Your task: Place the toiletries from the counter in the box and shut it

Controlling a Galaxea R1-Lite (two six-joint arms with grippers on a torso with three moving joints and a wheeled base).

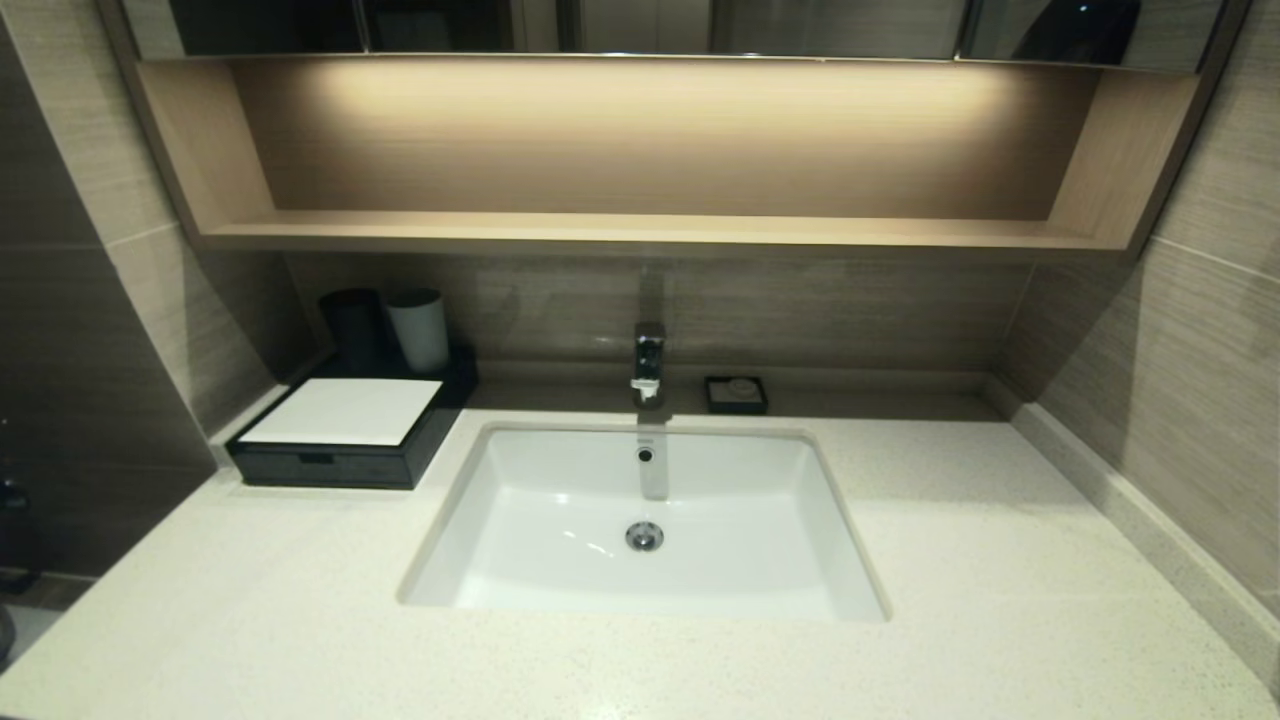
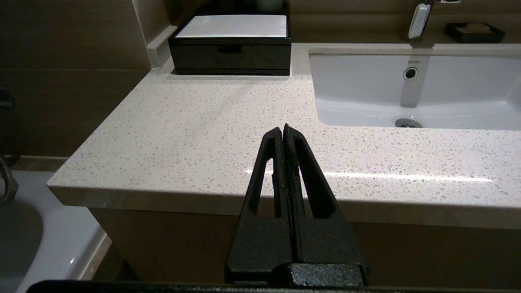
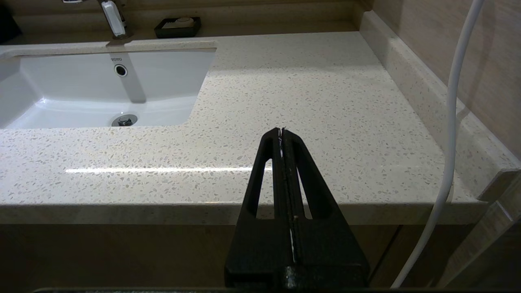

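Both grippers' jaws are resting fully closed and empty: left gripper [image 2: 283, 129] and right gripper [image 3: 281, 131] are hanging off the near edge of the counter [image 1: 1000, 560]. One box [image 1: 345, 432] is sitting far left, drawer closed. Some toiletries are showing, but both arms are probably best kept back, parked. Two cups [image 1: 385, 328] are standing behind it.

"TOTO" is printed on the basin [image 2: 366, 81] wall above the overflow hole [image 2: 410, 73].
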